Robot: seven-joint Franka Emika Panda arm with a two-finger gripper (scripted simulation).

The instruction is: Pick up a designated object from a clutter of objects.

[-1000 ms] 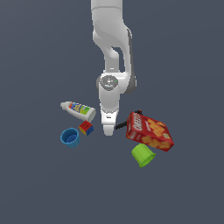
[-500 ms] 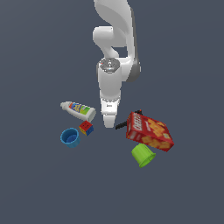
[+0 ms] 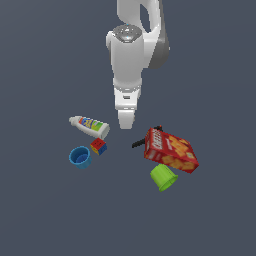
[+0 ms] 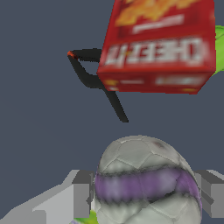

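Hand [image 4: 144, 192] pinching whitish-grey ball [image 4: 146, 181] | ball unseen in exterior view | stick [image 4: 94, 81] part-hidden behind cracker box [image 4: 159, 41]

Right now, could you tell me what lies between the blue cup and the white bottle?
The puzzle cube lies between the blue cup and the bottle, seen in the exterior view.

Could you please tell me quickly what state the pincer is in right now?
Pincer: shut on the whitish-grey ball with a purple band, one finger on each side of it.
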